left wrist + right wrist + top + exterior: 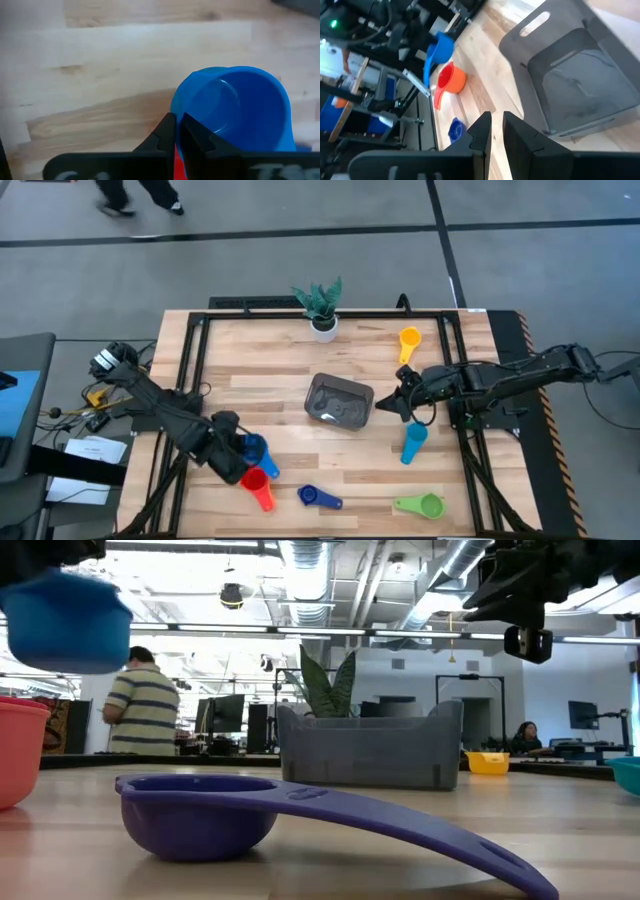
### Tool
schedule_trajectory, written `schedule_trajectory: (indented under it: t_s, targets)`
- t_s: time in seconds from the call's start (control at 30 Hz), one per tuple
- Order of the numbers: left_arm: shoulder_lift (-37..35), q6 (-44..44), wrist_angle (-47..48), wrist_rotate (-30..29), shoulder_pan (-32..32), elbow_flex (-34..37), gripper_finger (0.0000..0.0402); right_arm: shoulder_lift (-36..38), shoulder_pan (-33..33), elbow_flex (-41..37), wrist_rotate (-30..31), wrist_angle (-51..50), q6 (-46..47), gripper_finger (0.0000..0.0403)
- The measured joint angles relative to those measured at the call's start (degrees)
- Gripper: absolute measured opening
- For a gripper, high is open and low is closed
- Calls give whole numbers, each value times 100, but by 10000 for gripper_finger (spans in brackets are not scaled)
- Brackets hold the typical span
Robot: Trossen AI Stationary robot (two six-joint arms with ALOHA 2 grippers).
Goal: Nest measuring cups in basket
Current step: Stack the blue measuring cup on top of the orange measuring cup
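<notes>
The high view looks straight down on the table. The low view sits at tabletop level, close behind, probably, the dark blue cup. Both show the basket.

A grey floor crossed by dark lines lies beyond the table, past the arms' reach. Level with the grippers, the room behind is an open workshop: a ceiling with pipes, ducts and strip lights, pale walls, and desks with monitors. A person in a striped shirt stands there; another sits farther off.
</notes>
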State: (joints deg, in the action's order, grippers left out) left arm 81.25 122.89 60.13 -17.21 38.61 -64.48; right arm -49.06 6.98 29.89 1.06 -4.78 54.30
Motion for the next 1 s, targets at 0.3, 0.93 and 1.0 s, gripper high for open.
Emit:
schedule_trajectory:
  t_s: [0.3, 0.93, 1.0]
  targets:
    - [376, 40, -410, 153, 462, -36, 0, 0, -83, 0, 218, 59, 184, 71]
    - [892, -193, -665, 401, 724, -36, 3, 0, -63, 0, 405, 92, 433, 71]
    - [892, -191, -668, 322, 720, -36, 12, 0, -63, 0, 405, 92, 433, 71]
